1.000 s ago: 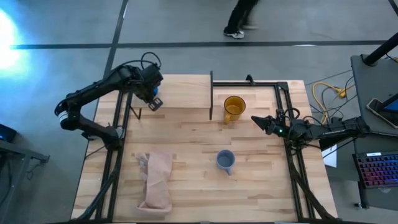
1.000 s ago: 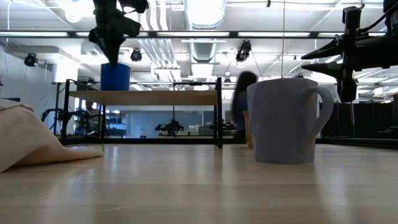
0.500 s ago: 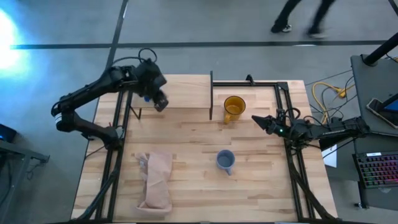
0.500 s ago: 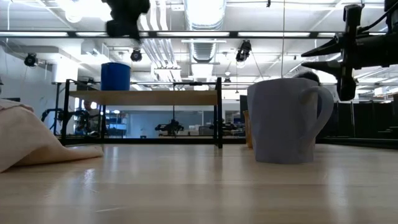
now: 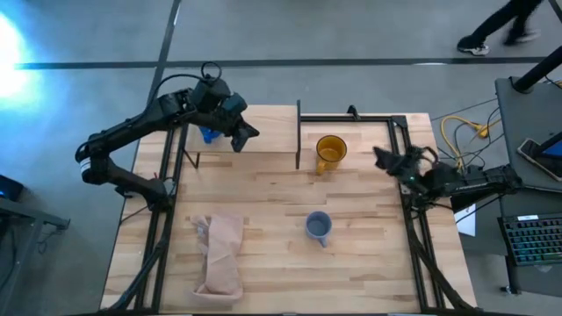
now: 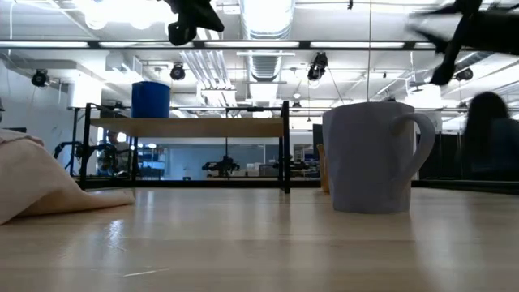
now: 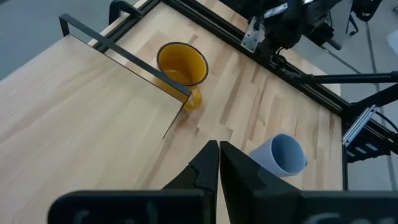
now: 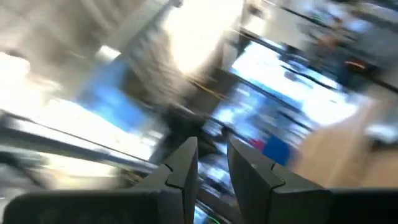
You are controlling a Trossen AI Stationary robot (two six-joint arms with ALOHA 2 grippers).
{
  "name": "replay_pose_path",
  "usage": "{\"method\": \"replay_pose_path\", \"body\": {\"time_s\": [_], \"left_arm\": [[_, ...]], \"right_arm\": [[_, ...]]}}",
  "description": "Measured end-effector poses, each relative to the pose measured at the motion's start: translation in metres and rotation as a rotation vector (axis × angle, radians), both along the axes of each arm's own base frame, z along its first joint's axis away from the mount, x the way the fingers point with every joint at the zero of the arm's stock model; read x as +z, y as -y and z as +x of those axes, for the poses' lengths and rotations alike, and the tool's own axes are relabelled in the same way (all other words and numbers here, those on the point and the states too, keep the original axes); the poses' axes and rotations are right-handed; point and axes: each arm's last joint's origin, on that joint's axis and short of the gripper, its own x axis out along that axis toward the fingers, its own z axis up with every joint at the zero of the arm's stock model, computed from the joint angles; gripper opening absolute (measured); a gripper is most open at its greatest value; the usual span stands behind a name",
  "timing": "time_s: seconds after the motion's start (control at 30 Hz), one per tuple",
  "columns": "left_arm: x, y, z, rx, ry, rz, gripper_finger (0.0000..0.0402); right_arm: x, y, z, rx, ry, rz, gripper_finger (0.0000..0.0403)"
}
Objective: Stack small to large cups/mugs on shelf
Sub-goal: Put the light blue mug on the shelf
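The small blue mug stands upright on the pale wooden shelf near its left end; it also shows in the low view. The amber-yellow mug stands on the table just right of the shelf's right end. The grey-blue mug stands at the table's middle. My left gripper is shut and empty above the shelf, right of the blue mug. My right gripper is narrowly open and empty, above the table's right edge.
A beige cloth lies crumpled at the table's near left. The black frame runs along the far right and right edges. A person walks on the floor beyond the table.
My left gripper has risen from the blue mug's top and swung toward the table's right edge, along the shelf; the mug stays upright on the shelf. My right gripper has drawn back toward the table's right edge, moving fast.
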Motion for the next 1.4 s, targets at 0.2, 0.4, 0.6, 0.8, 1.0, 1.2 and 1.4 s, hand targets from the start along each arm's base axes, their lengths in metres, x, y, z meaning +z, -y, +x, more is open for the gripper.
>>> {"method": "replay_pose_path", "body": {"time_s": [0.2, 0.4, 0.6, 0.8, 1.0, 1.2, 1.4], "left_arm": [[0.005, 0.001, -0.001, -0.003, 0.020, 0.007, 0.0000], [0.017, 0.003, -0.003, -0.013, 0.054, 0.027, 0.0000], [0.033, 0.008, -0.012, -0.111, 0.122, 0.077, 0.0000], [0.040, 0.015, -0.021, -0.202, 0.176, 0.050, 0.0000], [0.045, 0.023, -0.039, -0.206, 0.205, 0.077, 0.0000], [0.036, 0.034, -0.061, -0.191, 0.213, 0.074, 0.0000], [0.022, 0.039, -0.076, -0.130, 0.221, 0.079, 0.0000]], "right_arm": [[0.005, 0.000, -0.004, -0.073, -0.001, -0.124, 0.0082], [0.006, -0.002, -0.002, 0.048, 0.045, -0.126, 0.0082], [0.025, -0.003, 0.006, 0.042, -0.124, -0.159, 0.0082], [0.053, -0.003, 0.027, 0.022, -0.570, -0.120, 0.0082], [0.071, -0.004, 0.036, 0.050, -1.048, 0.011, 0.0082], [0.076, -0.015, 0.063, 0.247, -1.295, 0.123, 0.0082], [0.063, -0.030, 0.101, 0.361, -1.513, 0.142, 0.0082]]}}
